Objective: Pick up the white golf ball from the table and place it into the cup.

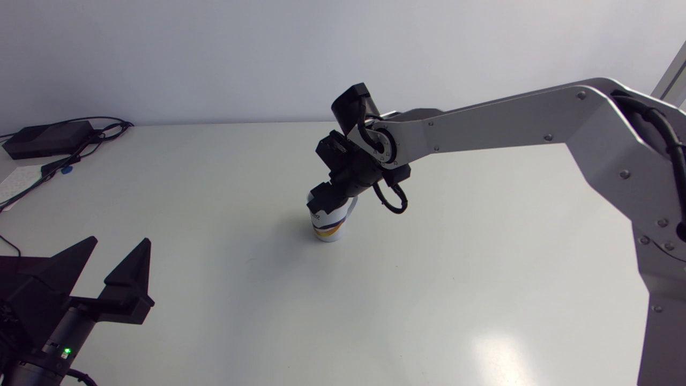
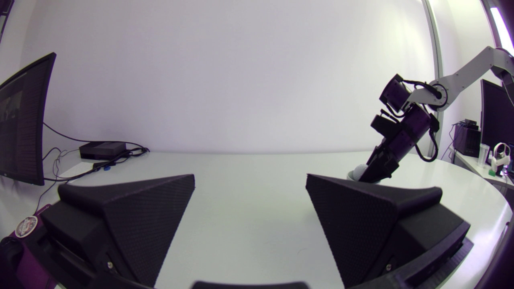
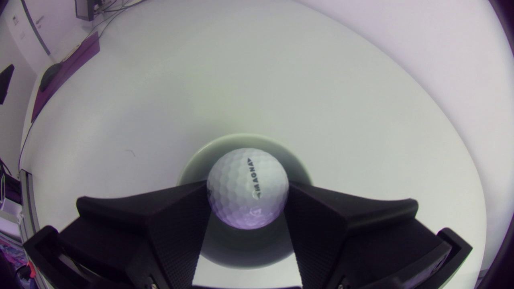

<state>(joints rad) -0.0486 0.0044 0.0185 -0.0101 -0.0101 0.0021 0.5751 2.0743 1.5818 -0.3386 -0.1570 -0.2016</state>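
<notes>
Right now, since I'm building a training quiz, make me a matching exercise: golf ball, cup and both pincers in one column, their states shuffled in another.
1. golf ball
2. cup
3. left pincer
4. right pincer

A. open, holding nothing
B. standing upright on the table
C. shut on the ball
D. held over the cup's mouth

Pairs: 1-D, 2-B, 3-A, 4-C.

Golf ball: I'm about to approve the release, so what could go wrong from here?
1. The right gripper holds the golf ball over the cup at a tilt, so on release the ball may clip the rim and bounce out.
2. Its fingers sit close over the rim. Opening or withdrawing could nudge the cup, which nothing steadies.
</notes>
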